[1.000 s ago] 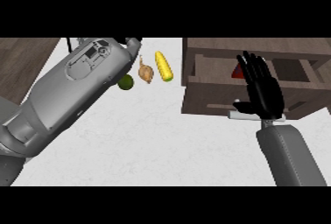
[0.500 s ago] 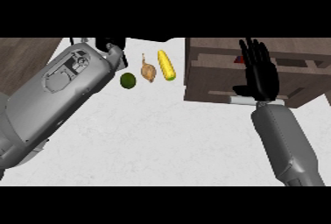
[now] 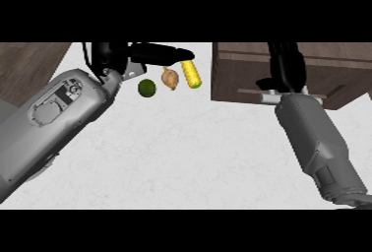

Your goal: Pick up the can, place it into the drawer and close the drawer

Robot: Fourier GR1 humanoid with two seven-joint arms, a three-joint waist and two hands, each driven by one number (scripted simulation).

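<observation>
The can is hidden; likely rigid, light and slick, best gripped round its sides. The right hand [image 3: 286, 69] lies straight-fingered over the drawer [image 3: 236, 81]; the left hand [image 3: 156, 51] stretches its fingers out, empty.

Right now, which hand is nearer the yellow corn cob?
Left. The left hand is at the far end of the yellow corn cob; the right hand is farther right, over the brown wooden drawer.

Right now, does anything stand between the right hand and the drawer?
Nothing visible does. The right hand is over the drawer. The corn, brown bulb and lime lie off to its left, on the counter.
</observation>
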